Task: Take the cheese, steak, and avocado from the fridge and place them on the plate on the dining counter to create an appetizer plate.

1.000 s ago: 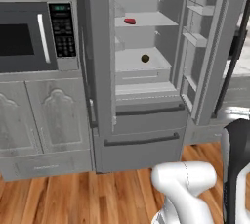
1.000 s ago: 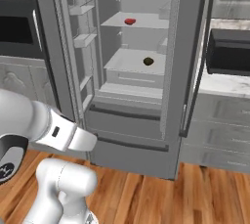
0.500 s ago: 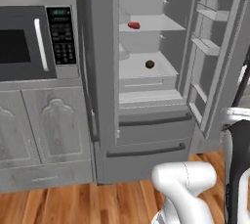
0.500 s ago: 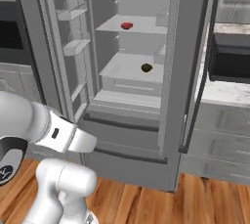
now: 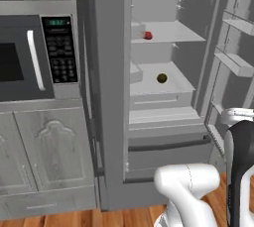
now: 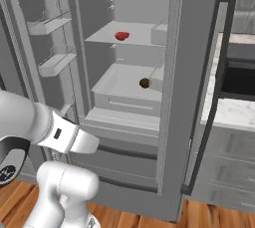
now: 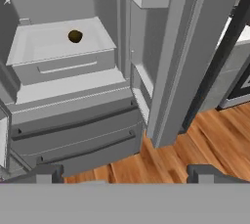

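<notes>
Here the tool gapes wide and empty before the fridge, avocado shelved.

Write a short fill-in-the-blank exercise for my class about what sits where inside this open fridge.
1. The small red steak chunk lies on the ______ shelf of the tall grey fridge.
2. The dark rounded avocado sits one shelf ______ the steak.
3. The black-panelled microwave shows ______ digits.
4. The floor before the fridge is made of ______.

Missing words: upper; below; green; wood
</notes>
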Robot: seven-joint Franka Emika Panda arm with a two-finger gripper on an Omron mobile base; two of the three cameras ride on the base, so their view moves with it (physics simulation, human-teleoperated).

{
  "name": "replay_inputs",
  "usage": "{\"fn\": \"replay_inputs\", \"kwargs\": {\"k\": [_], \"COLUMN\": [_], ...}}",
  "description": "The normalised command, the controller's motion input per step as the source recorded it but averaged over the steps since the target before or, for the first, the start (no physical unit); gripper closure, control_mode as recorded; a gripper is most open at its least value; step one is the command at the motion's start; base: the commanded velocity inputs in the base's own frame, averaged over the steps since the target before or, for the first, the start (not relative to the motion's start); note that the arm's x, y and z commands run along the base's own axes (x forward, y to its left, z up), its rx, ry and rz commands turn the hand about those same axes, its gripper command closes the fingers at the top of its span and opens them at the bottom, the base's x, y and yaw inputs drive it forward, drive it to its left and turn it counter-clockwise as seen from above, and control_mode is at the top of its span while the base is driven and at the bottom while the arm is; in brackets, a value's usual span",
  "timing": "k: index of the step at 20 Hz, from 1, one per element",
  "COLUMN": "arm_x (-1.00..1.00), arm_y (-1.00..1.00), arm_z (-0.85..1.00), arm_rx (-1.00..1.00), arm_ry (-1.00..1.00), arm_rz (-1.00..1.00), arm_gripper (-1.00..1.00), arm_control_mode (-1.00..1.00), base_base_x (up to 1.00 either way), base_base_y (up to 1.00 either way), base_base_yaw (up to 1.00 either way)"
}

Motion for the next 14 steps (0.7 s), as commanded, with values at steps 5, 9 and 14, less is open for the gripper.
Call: {"fn": "replay_inputs", "kwargs": {"k": [5, 9, 14], "arm_x": [0.0, 0.0, 0.0], "arm_y": [0.0, 0.0, 0.0], "arm_z": [0.0, 0.0, 0.0], "arm_rx": [0.0, 0.0, 0.0], "arm_ry": [0.0, 0.0, 0.0], "arm_rz": [0.0, 0.0, 0.0], "arm_gripper": [-1.0, -1.0, -1.0], "arm_control_mode": [1.0, 1.0, 1.0], "base_base_x": [0.26, 0.39, 0.49], "base_base_y": [0.0, 0.0, 0.0], "base_base_yaw": [0.04, 0.08, 0.15]}}
